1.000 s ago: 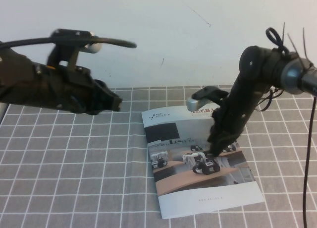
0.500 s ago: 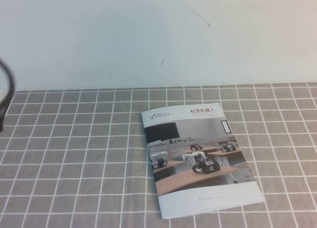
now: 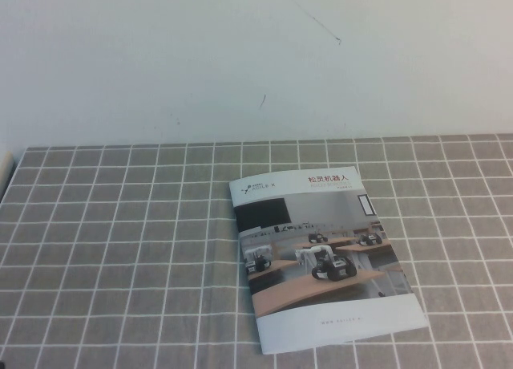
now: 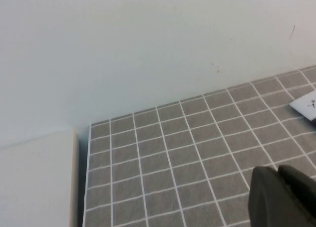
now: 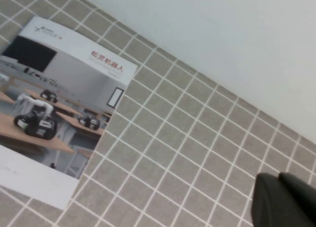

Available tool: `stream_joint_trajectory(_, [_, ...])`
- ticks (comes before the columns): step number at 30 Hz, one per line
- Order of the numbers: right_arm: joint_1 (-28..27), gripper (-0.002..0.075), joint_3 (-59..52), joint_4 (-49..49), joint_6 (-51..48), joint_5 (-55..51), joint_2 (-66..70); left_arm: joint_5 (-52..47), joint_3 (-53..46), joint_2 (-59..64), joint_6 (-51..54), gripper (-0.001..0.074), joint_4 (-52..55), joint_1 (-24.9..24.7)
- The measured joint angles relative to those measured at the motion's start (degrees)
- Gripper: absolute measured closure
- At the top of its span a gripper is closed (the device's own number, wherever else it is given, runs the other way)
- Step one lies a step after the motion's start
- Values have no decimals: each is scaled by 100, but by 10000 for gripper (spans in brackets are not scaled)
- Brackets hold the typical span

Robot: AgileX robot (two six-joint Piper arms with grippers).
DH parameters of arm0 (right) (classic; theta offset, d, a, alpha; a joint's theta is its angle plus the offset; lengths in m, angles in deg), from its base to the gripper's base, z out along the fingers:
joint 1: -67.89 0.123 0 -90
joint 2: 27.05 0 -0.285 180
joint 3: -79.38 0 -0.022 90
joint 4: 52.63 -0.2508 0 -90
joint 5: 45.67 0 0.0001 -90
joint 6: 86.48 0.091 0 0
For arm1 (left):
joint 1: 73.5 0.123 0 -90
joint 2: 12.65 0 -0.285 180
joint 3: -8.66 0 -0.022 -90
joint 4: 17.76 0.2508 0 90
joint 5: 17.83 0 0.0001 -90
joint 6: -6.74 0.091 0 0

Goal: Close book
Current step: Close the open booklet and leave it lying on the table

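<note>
Now we see the book (image 3: 321, 261) shut, well away from left gripper (image 4: 281, 195) and right gripper (image 5: 284, 197), whose widths we cannot tell; unpressed, it may reopen.

- Left gripper (image 4: 284, 197): the left wrist view shows only a dark, blurred portion. It sits above the checked cloth (image 4: 187, 153) and is cut off at the frame corner. The rest of it is out of frame.
- Right gripper (image 5: 284, 200): the same applies in the right wrist view. A dark, blurred portion above the cloth is cut off at the frame corner.
- Book (image 3: 325, 261): the cover's smaller print is too small to read in the high view. In the left wrist view only one white corner enters the frame. In the right wrist view one corner and part of the cover run off the frame.
- Pale block (image 4: 34, 177): it lies beside the cloth's edge and is cut off by the frame. It cannot be identified.
</note>
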State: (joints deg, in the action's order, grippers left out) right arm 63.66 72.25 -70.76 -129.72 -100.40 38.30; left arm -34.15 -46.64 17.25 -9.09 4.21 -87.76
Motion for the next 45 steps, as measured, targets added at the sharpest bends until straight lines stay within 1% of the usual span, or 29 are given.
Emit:
stream_joint_trajectory(5, [0, 729, -1759, 99, -3, 1252, -1677, 25, -379, -259, 0, 738, 10, 0])
stream_joint_trajectory(8, [0, 729, -2656, 99, -3, 1763, -2631, 48, -403, -283, -15, 738, 10, 0])
stream_joint_trajectory(11, [0, 729, -3402, 99, 53, 1898, -3427, 78, -403, -283, -26, 738, 10, 0])
stream_joint_trajectory(14, [0, 729, -3808, 99, 328, 1863, -3897, 92, -403, -283, -108, 738, 10, 0])
stream_joint_trajectory(17, [0, 729, -4064, 99, 547, 1865, -4130, 111, -403, -283, -130, 738, 10, 0])
stream_joint_trajectory(20, [0, 729, -4358, 99, 561, 1865, -4204, 185, -475, -283, -139, 738, 10, 0])
stream_joint_trajectory(25, [0, 729, -4771, 79, 561, 1913, -4217, 710, -804, -283, -170, 738, 10, 0])
stream_joint_trajectory(29, [0, 729, -4831, -9, 576, 1804, -4217, 975, -925, -283, -157, 738, 32, 0])
stream_joint_trajectory(33, [0, 729, -4831, -117, 576, 1650, -4217, 996, -925, -283, -148, 738, 104, 0])
stream_joint_trajectory(45, [0, 729, -4831, -180, 576, 1640, -4217, 1022, -936, -283, -256, 738, 125, 0])
